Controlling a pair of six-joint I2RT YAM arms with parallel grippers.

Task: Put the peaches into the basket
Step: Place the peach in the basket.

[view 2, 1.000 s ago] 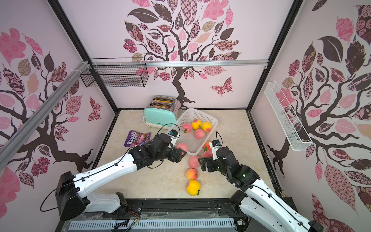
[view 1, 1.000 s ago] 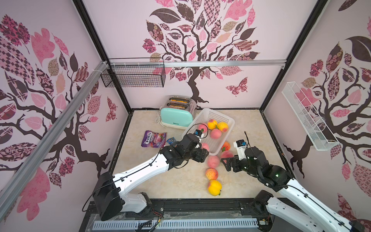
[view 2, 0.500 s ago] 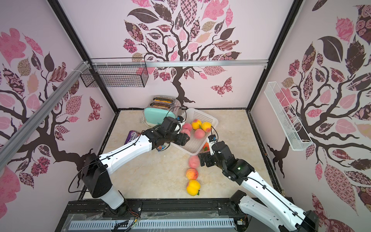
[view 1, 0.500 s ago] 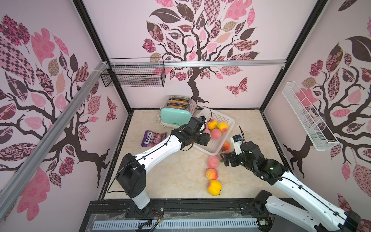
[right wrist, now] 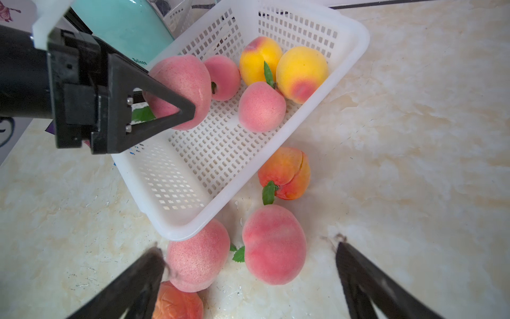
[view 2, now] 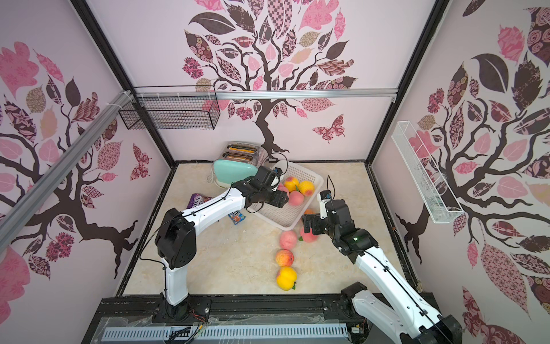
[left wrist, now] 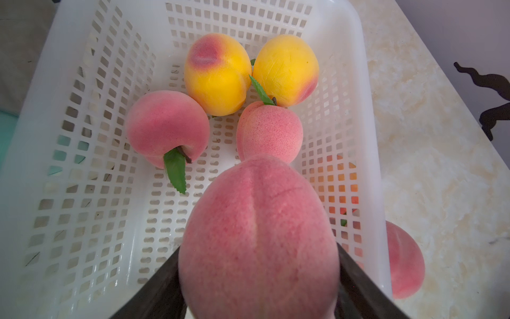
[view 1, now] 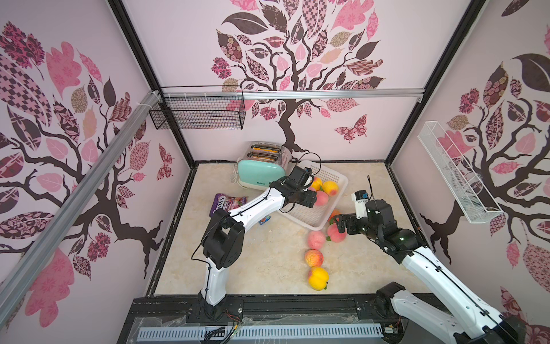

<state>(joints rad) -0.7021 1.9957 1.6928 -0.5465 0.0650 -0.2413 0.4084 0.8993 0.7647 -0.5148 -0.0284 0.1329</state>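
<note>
left wrist shows fuzzy round pink peach [left wrist: 259, 237] over perforated white basket [left wrist: 82, 193].

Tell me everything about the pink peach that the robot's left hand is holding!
The held peach is round, pink and fuzzy-looking, with a pale crease down its middle and a green leaf at its stem end. The left gripper is shut on it, squeezing from both sides. It hangs over the inside of the white basket, near four other peaches lying there. Nothing else seems to touch it.
</note>
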